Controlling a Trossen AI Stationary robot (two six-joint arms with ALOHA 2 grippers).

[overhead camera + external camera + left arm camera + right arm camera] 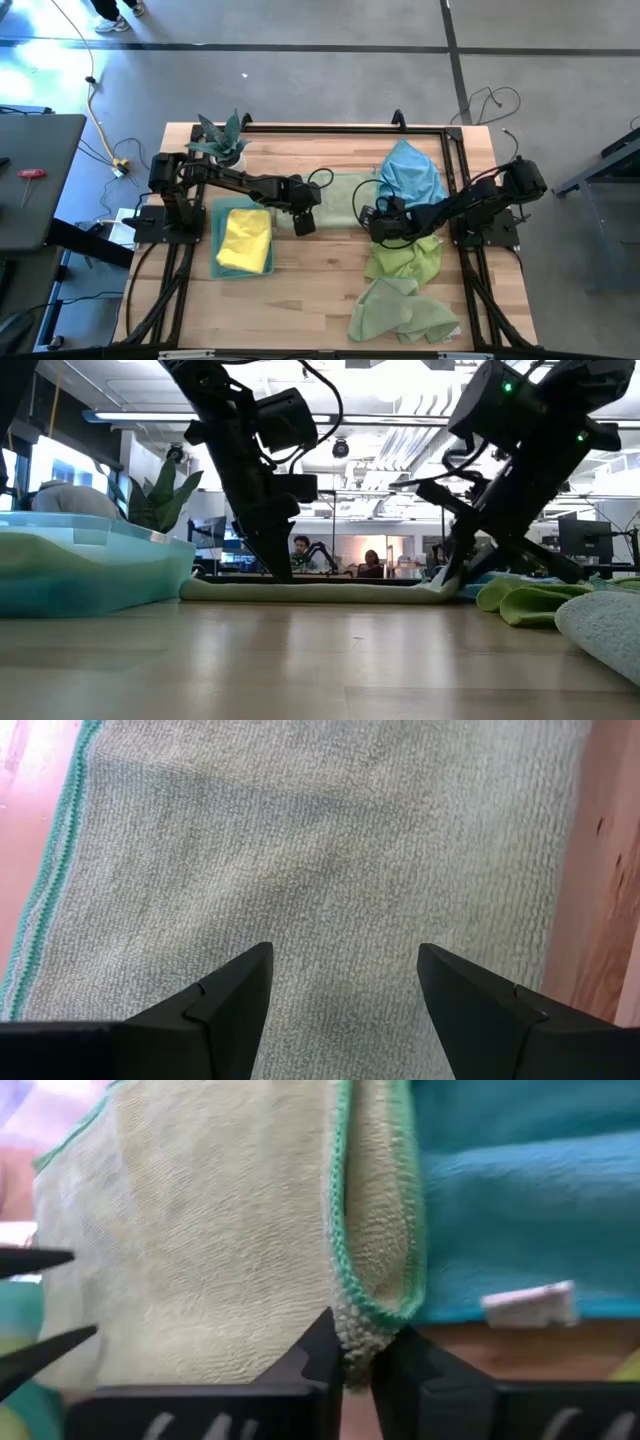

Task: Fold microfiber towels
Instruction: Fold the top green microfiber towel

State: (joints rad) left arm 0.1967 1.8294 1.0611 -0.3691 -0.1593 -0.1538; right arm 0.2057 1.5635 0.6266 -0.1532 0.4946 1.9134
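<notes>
A pale green microfiber towel point(343, 192) lies spread flat on the middle of the table. My left gripper point(345, 955) stands open over the towel's left part, fingers pointing down at it. My right gripper point(358, 1345) is shut on the towel's right edge, next to a sky blue towel point(412, 170) that lies bunched at the far right. A yellow towel point(245, 240) lies in a teal bin point(215, 215) at the left. My left gripper's fingertips point(283, 568) reach down to the pale green towel; whether they touch it I cannot tell. My right gripper pinches the towel's teal-stitched hem point(352, 1320), curled over on itself, between its two fingertips. It comes slanting down from the table's right side. That edge point(440, 586) is raised a little; the rest lies flat.
Two crumpled green towels point(403, 258) point(400, 312) lie at the near right, close to my right arm. A spiky potted plant point(225, 142) stands at the far left. Bare wood point(300, 300) lies toward the near edge. A black frame rail point(340, 128) runs along the far side.
</notes>
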